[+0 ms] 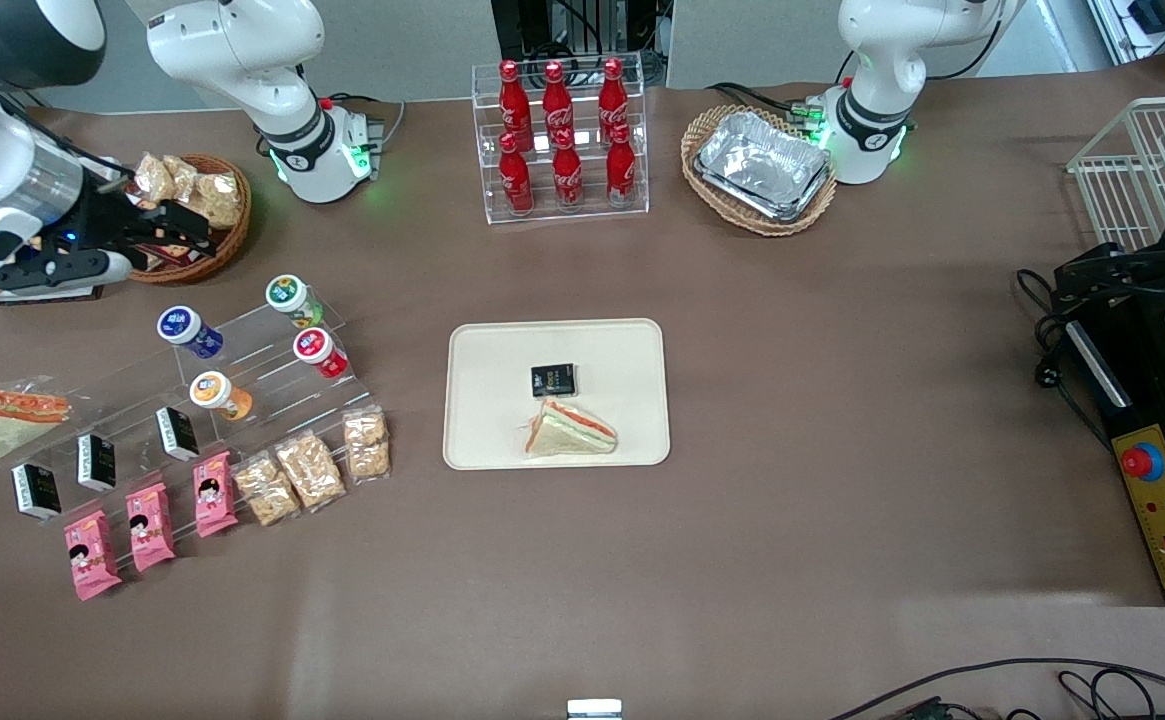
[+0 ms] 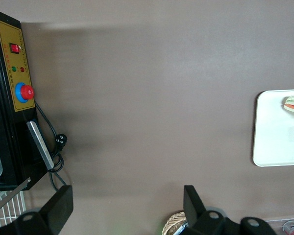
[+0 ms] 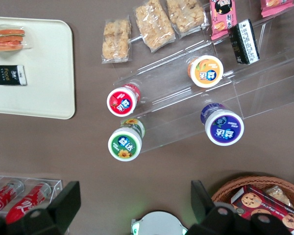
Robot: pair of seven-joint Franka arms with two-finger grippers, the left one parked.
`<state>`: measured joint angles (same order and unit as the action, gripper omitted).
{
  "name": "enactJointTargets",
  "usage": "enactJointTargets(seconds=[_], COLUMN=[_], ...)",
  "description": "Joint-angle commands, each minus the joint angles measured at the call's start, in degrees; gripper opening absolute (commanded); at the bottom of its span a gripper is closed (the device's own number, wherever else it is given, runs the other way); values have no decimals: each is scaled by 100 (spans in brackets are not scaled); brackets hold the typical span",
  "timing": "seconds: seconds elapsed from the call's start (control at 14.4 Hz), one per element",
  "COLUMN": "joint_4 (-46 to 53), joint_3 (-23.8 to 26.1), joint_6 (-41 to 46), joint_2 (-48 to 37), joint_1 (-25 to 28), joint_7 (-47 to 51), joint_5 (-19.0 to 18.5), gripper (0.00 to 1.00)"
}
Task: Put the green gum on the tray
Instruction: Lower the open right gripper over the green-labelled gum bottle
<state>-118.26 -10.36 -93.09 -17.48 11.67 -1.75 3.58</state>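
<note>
Tool: your tool point(image 1: 157, 232) hangs above the worktop point(image 1: 842, 400) at the working arm's end, beside the wicker basket of snacks point(image 1: 204, 212). Its fingers point(image 3: 63, 200) stand spread wide apart with nothing between them.

Green gum: the green gum point(image 1: 292, 299) sits on the top step of the clear stepped rack point(image 1: 242, 370), nearer the front camera than your tool and lower. In the wrist view you see its green lid point(image 3: 124, 144) face-on, just above the parted fingers and apart from them.

Neighbours: the red-lidded bottle point(image 1: 318, 350) lies just beside the green gum, one step down. The blue-lidded bottle point(image 1: 187, 331) and the orange-lidded bottle point(image 1: 218, 393) rest on the same rack, well clear of your tool.

Tray: the tray point(image 1: 482, 440) lies flat mid-worktop, well apart from your tool, toward the parked arm's end. It carries a small black packet point(image 1: 552, 380) and a wrapped sandwich point(image 1: 570, 430).

Task state: the green gum is on the rack, not on the tray.
</note>
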Motion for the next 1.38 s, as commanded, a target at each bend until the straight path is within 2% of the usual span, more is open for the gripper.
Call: enactJointTargets(seconds=[0.0,0.28,0.97,1.32], joint_4=[-977,-1286,-2420,-2930], joint_3=[87,148,210,324], joint_6=[-779,-1078,-2589,-3241], joint_2=[-509,-528,-440,-370], joint_1=[37,20,72,327], joint_7=[228,228,350,659], joint_5=[-103,-112,-95,-77], gripper=[100,100,100,100])
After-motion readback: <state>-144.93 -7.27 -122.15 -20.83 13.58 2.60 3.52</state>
